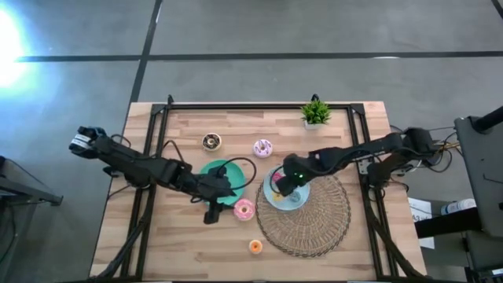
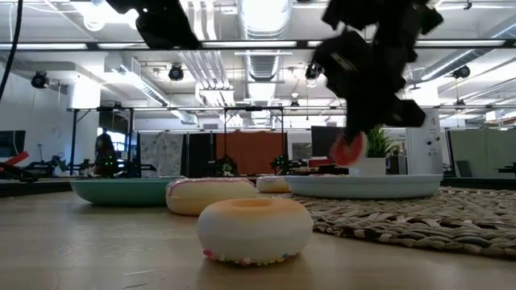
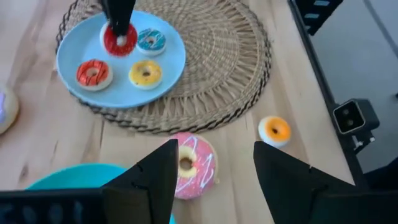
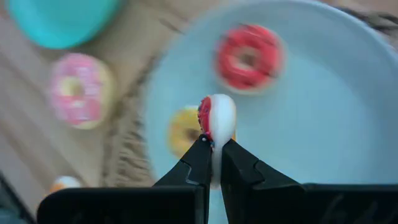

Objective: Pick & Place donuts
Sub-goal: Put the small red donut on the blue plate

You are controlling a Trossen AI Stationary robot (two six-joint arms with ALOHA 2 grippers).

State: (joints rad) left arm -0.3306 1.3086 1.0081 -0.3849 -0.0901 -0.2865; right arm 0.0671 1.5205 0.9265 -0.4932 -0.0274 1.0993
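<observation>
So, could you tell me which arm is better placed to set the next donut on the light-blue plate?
The right. Its pincer is shut on a red donut above the light-blue plate. The left pincer hangs open and empty over the pink donut on the table.

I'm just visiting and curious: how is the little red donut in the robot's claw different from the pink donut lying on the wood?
The red donut is pinched edge-up in the right gripper, above the light-blue plate; the pink donut lies flat on the table, held by nothing. The red one looks smaller, with red frosting; the pink one carries pink frosting with pale streaks. Both are toy rings with a hole.
</observation>
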